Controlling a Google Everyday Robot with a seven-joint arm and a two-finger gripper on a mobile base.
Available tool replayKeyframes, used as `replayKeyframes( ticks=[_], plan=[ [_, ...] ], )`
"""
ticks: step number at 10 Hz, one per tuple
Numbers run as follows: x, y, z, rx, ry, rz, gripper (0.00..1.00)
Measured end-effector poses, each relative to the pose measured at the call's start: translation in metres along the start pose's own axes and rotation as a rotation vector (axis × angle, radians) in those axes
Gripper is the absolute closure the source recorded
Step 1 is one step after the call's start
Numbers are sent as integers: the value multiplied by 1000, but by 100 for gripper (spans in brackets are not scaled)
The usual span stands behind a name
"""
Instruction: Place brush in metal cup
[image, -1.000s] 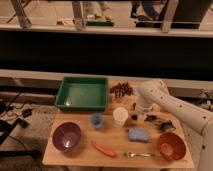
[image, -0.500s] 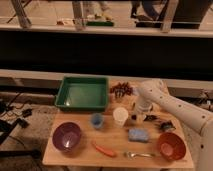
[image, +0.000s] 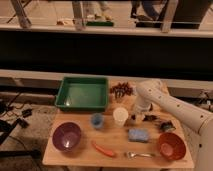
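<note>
My gripper hangs from the white arm and is low over the table, just right of a white cup. A slim dark thing, apparently the brush, lies on the table right beside the gripper. A small dark cup, apparently the metal cup, stands further right, above the orange bowl. I cannot see whether the gripper touches the brush.
A green tray is at the back left and a dark red cluster at the back middle. A purple bowl, small blue cup, orange stick-like item, silver fork, blue sponge and orange bowl fill the front.
</note>
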Motion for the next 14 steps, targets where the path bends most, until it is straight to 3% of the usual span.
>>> replayKeyframes(
  ticks=[3,6,7,8,14],
  plan=[
    [2,0,2,-4,-2,2,65],
    [4,-1,4,-6,-8,6,72],
    [4,-2,4,-5,-9,6,84],
    [5,-2,4,-4,-9,5,89],
    [15,-8,-4,16,7,3,91]
  ],
)
